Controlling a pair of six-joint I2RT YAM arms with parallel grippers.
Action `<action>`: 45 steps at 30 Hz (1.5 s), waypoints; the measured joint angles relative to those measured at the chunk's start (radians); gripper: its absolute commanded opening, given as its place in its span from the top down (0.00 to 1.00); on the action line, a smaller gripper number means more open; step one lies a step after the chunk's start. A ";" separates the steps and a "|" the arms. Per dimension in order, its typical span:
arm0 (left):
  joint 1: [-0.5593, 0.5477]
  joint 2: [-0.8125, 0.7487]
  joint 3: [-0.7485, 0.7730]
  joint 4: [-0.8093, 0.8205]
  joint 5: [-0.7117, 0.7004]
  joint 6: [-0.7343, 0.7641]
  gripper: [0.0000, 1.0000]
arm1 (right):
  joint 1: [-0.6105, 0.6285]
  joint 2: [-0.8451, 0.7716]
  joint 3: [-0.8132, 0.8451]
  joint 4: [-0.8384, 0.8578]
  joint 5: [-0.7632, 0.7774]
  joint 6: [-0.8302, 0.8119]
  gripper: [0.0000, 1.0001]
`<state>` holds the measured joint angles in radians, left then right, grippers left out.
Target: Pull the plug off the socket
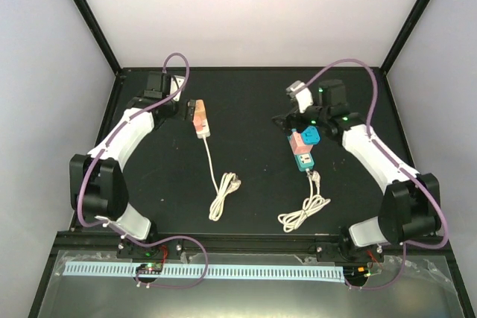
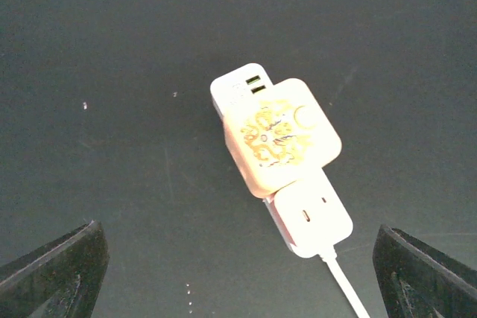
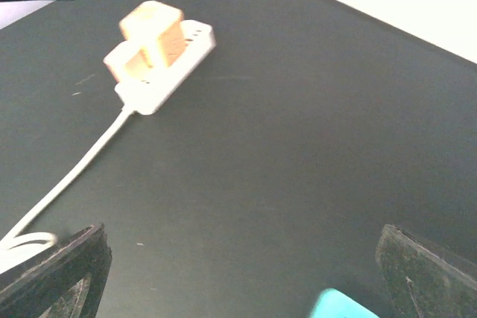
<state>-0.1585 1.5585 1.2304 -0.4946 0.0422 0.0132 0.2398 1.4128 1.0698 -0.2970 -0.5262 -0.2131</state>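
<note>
Two socket strips lie on the black table. The white socket strip [image 1: 201, 126] [image 2: 307, 217] carries a peach plug [image 1: 197, 112] [image 2: 282, 138]; my left gripper [image 1: 185, 106] [image 2: 238, 234] hovers over it, open, its fingers [image 2: 56, 273] wide on either side and touching nothing. This strip also shows far off in the right wrist view, with the peach plug [image 3: 153, 31] on top. The teal and pink socket strip [image 1: 302, 153] carries a blue plug [image 1: 310, 136] [image 3: 339, 307]. My right gripper [image 1: 297, 118] [image 3: 242, 234] stands open just behind that blue plug, holding nothing.
White cables trail from both strips toward the front and end in loose coils [image 1: 223, 197] [image 1: 304, 212]. A white slotted rail [image 1: 223, 270] runs along the near edge in front of the arm bases. White walls and black frame posts [image 1: 89, 16] enclose the table.
</note>
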 measured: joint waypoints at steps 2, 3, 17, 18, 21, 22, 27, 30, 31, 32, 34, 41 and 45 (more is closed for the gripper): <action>0.000 0.013 0.014 -0.017 -0.017 -0.006 0.01 | 0.071 0.028 0.018 -0.003 0.008 -0.006 0.00; 0.001 0.014 0.016 -0.026 -0.023 -0.008 0.01 | 0.105 0.048 0.034 -0.004 0.011 -0.009 0.00; 0.064 -0.025 0.009 -0.047 -0.069 -0.010 0.01 | 0.465 0.343 0.234 0.014 0.154 0.048 0.06; 0.076 -0.025 0.010 -0.050 -0.076 -0.010 0.01 | 0.484 0.362 0.247 0.017 0.164 0.056 0.06; 0.103 -0.025 0.015 -0.062 -0.092 -0.010 0.01 | 0.538 0.423 0.287 0.022 0.205 0.066 0.08; 0.113 -0.025 0.022 -0.068 -0.095 -0.010 0.01 | 0.555 0.445 0.303 0.019 0.219 0.066 0.09; 0.158 -0.030 0.048 -0.077 -0.095 -0.010 0.01 | 0.626 0.560 0.389 0.010 0.291 0.075 0.17; 0.180 -0.035 0.048 -0.080 -0.090 -0.010 0.01 | 0.644 0.620 0.429 0.005 0.316 0.099 0.21; 0.186 -0.035 0.048 -0.082 -0.089 -0.010 0.01 | 0.645 0.637 0.442 0.003 0.322 0.108 0.23; 0.191 -0.035 0.048 -0.084 -0.086 -0.010 0.01 | 0.644 0.656 0.459 0.000 0.327 0.120 0.24; 0.197 -0.036 0.048 -0.085 -0.084 -0.010 0.01 | 0.644 0.696 0.493 -0.001 0.342 0.141 0.29; 0.203 -0.045 0.048 -0.088 -0.076 -0.011 0.01 | 0.659 0.784 0.559 -0.002 0.406 0.181 0.36; 0.206 -0.050 0.048 -0.090 -0.074 -0.013 0.01 | 0.665 0.835 0.596 -0.006 0.425 0.193 0.43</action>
<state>0.0475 1.5089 1.2789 -0.5842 -0.0322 -0.0002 0.9043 2.2478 1.6661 -0.3031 -0.1013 -0.0200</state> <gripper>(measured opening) 0.988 0.617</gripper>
